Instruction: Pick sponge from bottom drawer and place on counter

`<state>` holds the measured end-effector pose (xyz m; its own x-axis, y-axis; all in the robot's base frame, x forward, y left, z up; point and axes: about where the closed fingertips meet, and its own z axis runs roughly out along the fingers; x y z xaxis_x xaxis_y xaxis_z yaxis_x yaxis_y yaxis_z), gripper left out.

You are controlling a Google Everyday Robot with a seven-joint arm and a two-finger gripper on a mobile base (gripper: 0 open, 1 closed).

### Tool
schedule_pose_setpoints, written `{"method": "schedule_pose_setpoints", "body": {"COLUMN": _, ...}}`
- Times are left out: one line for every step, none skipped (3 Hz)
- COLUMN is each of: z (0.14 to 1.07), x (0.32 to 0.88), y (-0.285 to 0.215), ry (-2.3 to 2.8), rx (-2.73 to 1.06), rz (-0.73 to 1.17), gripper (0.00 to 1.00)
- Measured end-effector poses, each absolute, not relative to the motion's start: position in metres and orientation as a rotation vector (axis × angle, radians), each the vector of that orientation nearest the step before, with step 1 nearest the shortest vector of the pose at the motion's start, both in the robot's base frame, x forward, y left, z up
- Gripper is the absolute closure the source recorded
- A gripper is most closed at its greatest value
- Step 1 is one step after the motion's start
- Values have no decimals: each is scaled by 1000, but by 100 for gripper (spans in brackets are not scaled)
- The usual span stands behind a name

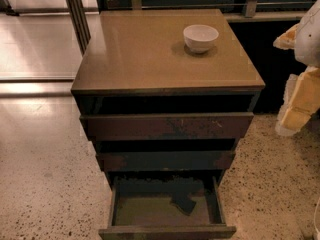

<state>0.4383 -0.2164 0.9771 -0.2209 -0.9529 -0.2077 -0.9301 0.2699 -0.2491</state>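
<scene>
The bottom drawer (166, 231) is pulled open at the foot of the dark cabinet, showing its olive-brown floor. The sponge (184, 203), a small dark flat block, lies on that floor right of the middle, towards the back. The counter (145, 54) is the glossy tan top of the cabinet. My gripper (299, 99), white and yellowish, hangs at the right edge of the view. It is beside the cabinet higher than the counter, well away from the sponge, with nothing seen in it.
A white bowl (200, 37) stands on the counter at the back right. The two wider drawers (167, 126) above are slightly open. Speckled floor (45, 174) surrounds the cabinet. A railing and dark wall (280, 39) run behind and to the right.
</scene>
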Motion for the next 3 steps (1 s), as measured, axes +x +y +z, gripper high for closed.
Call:
{"method": "schedule_pose_setpoints", "body": {"z": 977, "x": 438, "y": -216, "ry": 2229, "rx": -1723, "rz": -102, "gripper": 0}}
{"method": "schedule_pose_setpoints", "body": {"z": 971, "x": 443, "y": -216, "ry": 2220, "rx": -1708, "rz": -107, "gripper": 19}}
{"method": "schedule_pose_setpoints", "body": {"z": 931, "x": 454, "y": -210, "ry": 2233, "rx": -1657, "rz": -76, "gripper": 42}}
